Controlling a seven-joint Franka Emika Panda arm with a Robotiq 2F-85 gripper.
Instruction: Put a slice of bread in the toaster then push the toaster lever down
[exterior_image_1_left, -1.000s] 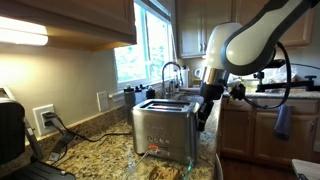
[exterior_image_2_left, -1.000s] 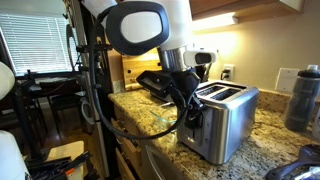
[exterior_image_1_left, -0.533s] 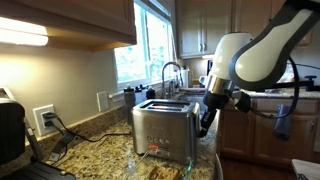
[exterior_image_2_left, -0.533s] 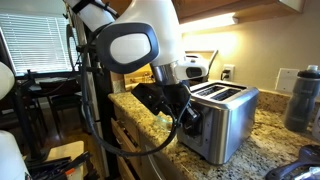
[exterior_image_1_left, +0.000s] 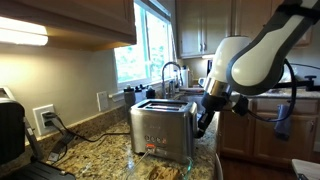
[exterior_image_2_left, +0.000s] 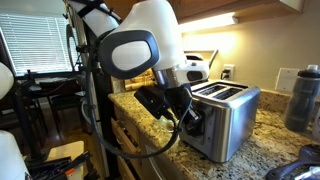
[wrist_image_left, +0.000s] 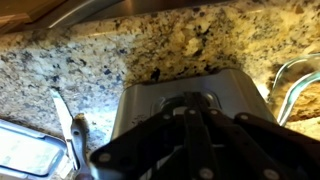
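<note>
The steel toaster (exterior_image_1_left: 160, 130) stands on the granite counter and shows in both exterior views (exterior_image_2_left: 232, 115). My gripper (exterior_image_1_left: 200, 127) is at its narrow end face, also seen in an exterior view (exterior_image_2_left: 190, 118). In the wrist view the black fingers (wrist_image_left: 190, 105) are pressed together against the toaster's end panel (wrist_image_left: 140, 100). The toaster lever is hidden behind the fingers. No bread shows above the slots. Tan, bread-like pieces (exterior_image_1_left: 160, 172) lie on the counter in front of the toaster, cut off by the frame edge.
A black appliance (exterior_image_1_left: 8, 135) and a wall outlet with cords (exterior_image_1_left: 45, 118) are along the wall. A sink faucet (exterior_image_1_left: 172, 75) stands behind the toaster. A grey bottle (exterior_image_2_left: 303, 95) stands beyond it. A glass bowl (wrist_image_left: 298, 85) and a knife (wrist_image_left: 62, 118) lie on the counter.
The arm's upper body has moved down slightly. The gripper has stayed at the toaster's end face and dropped slightly. The toaster has not moved.
</note>
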